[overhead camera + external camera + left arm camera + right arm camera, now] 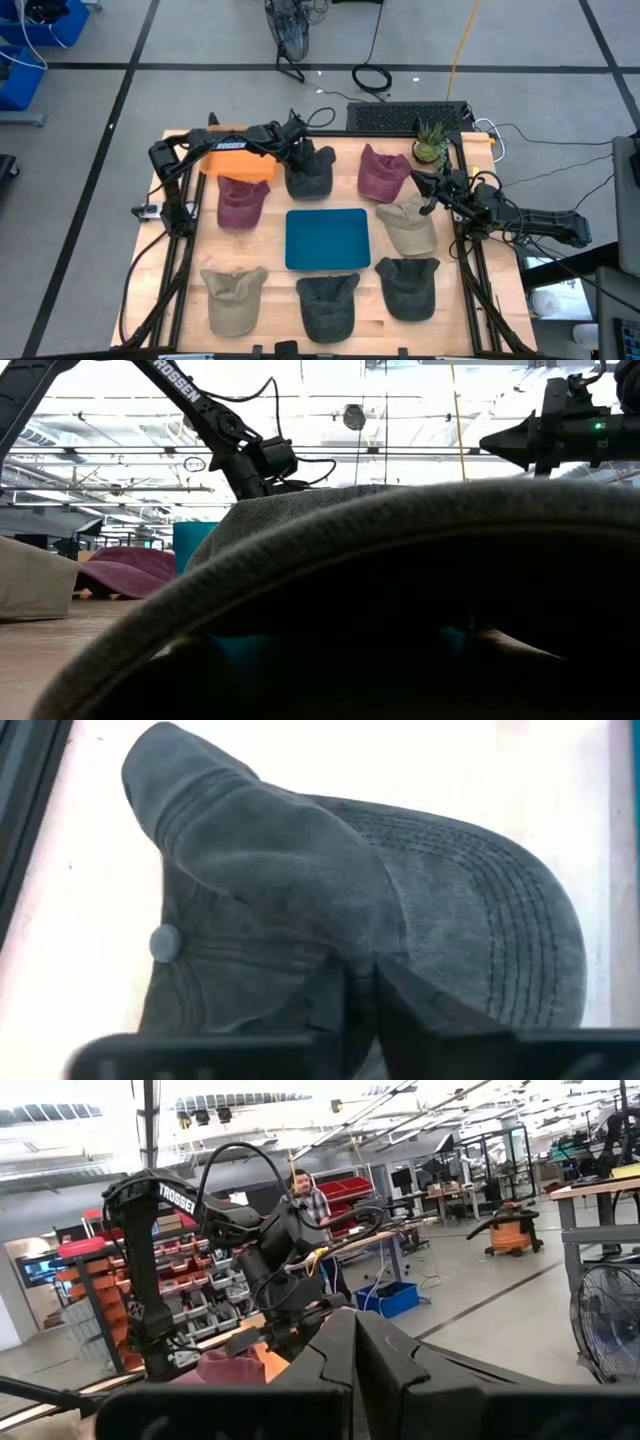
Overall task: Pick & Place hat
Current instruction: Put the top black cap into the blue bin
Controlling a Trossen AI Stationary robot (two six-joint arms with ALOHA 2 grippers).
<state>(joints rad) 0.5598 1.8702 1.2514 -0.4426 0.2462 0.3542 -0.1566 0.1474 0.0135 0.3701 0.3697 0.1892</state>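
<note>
Several caps lie on the wooden table around a teal tray (327,240). My left gripper (303,155) is over the dark grey cap (310,180) at the far middle. The left wrist view shows it shut on that cap (300,890), with the top button (163,942) and the stitched brim (490,910) in sight. My right gripper (424,190) is shut and holds nothing. It hovers at the right, between a maroon cap (383,172) and a beige cap (408,228), and its fingers (352,1340) point level toward the left arm. My left gripper pinches a raised fold of the dark grey cap's crown (345,955) between its two fingers (420,1005), coming from above and pointing down. The crown cloth bunches up toward the fingers. Whether the cap is lifted off the table, I cannot tell.
Other caps are two maroon ones (242,200), two beige ones (232,298) and two dark grey ones (328,303) (408,285). The nearest cap (400,560) fills the low view. An orange box (235,162) and a potted plant (430,145) stand at the far edge. A person (303,1192) is in the room.
</note>
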